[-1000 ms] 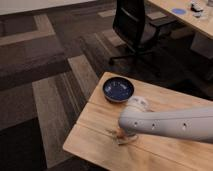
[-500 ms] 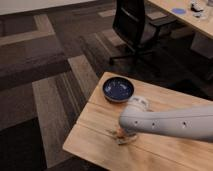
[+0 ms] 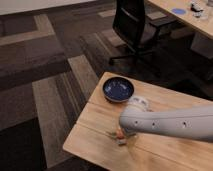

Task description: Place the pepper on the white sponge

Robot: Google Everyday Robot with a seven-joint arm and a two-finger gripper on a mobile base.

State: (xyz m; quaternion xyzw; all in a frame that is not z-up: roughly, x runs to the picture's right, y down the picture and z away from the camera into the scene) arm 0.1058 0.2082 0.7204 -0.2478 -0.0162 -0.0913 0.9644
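One orange-red pepper (image 3: 120,132) sliver beneath claw (image 3: 121,136).

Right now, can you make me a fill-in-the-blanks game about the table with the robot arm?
1. The bowl on the wooden table is dark ____.
2. The end effector is low over the table's ____ edge.
3. The orange pepper peeks out under the ____.
4. Behind the table stands a black ____.

Missing words: blue; front; arm; chair
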